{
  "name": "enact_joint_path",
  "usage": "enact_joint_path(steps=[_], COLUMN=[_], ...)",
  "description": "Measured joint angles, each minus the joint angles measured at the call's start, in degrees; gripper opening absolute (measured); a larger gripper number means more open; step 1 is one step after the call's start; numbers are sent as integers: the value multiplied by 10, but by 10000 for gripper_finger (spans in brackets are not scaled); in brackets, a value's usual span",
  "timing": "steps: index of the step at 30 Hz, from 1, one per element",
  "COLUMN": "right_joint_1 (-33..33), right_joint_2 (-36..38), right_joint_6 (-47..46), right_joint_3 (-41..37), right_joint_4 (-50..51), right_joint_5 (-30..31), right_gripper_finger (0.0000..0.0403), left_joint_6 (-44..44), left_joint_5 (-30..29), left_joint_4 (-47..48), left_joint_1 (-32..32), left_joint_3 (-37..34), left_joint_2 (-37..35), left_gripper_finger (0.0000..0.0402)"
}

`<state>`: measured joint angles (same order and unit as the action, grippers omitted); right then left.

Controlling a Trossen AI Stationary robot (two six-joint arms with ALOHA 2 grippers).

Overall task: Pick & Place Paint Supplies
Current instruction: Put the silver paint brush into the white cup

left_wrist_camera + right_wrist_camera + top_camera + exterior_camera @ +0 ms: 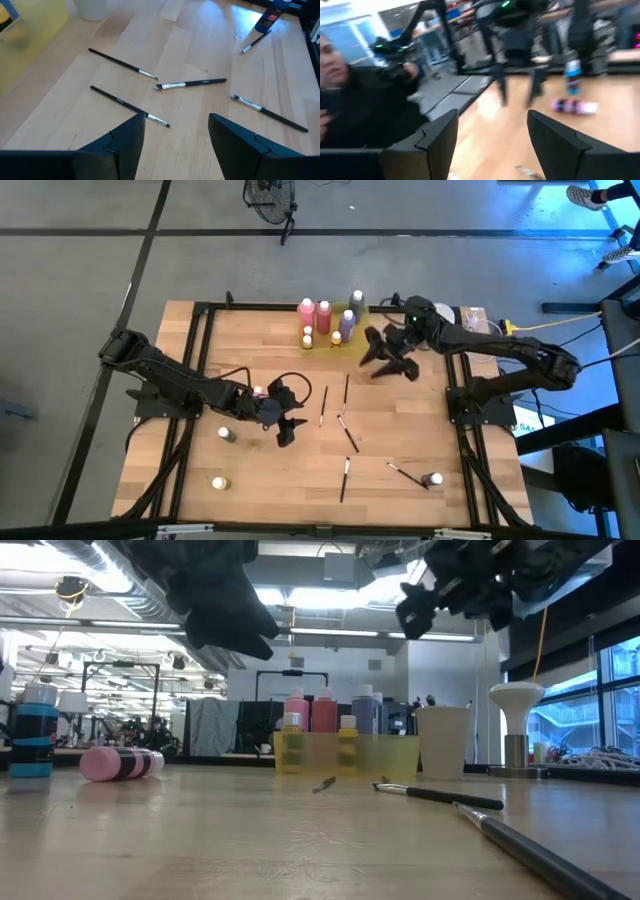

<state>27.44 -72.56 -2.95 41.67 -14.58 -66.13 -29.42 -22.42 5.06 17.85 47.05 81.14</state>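
Wooden table under me carries five scattered paintbrushes, all on the near side of the yellow tray where bottles stand. My left gripper and right gripper hang apart-fingered, empty.

Dark-handled paintbrushes lie scattered mid-table; pink and purple bottles stand upright at the far edge.

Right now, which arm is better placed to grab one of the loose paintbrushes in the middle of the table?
The left. Its open left gripper hovers beside the middle paintbrushes, which show just ahead in its wrist view. The right gripper, also open, hangs near the yellow tray.
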Motion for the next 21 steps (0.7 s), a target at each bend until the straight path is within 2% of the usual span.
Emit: enact_joint_path(steps=[5, 7, 12, 15, 18, 21], right_joint_1=[-77, -110, -176, -204, -237, -281], right_joint_2=[22, 38, 87, 114, 126, 126], right_joint_6=[57, 72, 84, 83, 52, 7], right_joint_3=[0, 0, 1, 24, 52, 67], right_joint_4=[18, 15, 57, 176, 303, 376], right_joint_5=[6, 31, 162, 228, 326, 414], right_gripper_finger=[240, 240, 240, 240, 237, 236], left_joint_6=[-14, -23, -40, -40, -39, -37], left_joint_5=[0, 0, 1, -1, -8, -17], left_joint_4=[4, 10, 16, 16, 16, 16], left_joint_1=[5, 9, 26, 40, 52, 58], left_joint_3=[0, 0, 0, 0, 0, 0], left_joint_2=[0, 0, 0, 0, 0, 0], left_gripper_finger=[213, 213, 213, 213, 213, 213])
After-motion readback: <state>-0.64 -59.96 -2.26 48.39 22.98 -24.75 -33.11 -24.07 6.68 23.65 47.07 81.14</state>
